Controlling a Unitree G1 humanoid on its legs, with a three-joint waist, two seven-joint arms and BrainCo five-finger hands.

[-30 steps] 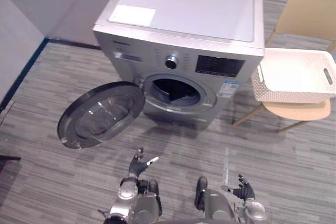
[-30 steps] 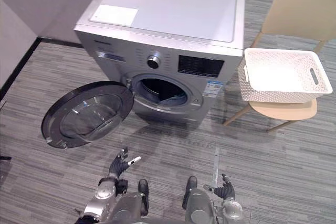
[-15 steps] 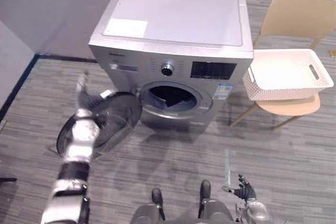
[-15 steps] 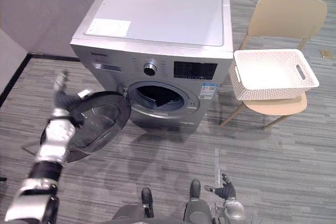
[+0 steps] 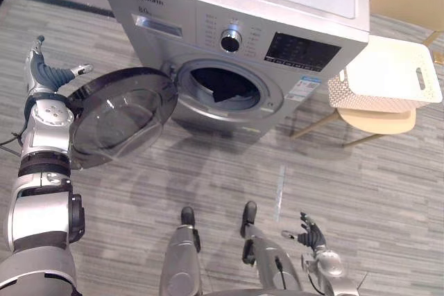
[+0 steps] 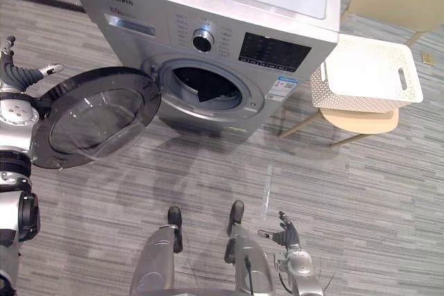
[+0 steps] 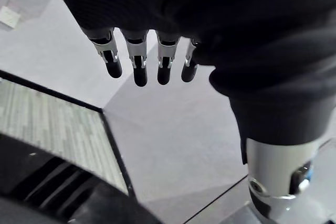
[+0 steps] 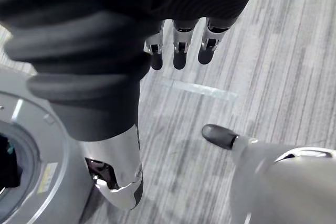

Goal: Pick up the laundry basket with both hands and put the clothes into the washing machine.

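Starting at nine o'clock, the left hand (image 5: 43, 75) is held with fingers spread beside the open door (image 5: 118, 112); the basket (image 5: 374, 104) is seen on the chair (image 5: 380, 121) at two o'clock, nearer the open-fingered right hand (image 5: 310, 232).

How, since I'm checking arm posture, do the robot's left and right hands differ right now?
The left hand is raised beside the open washer door; the right hand hangs low above the floor. The left hand reaches far out sideways; the right hand is drawn in close. Both are open and hold nothing.
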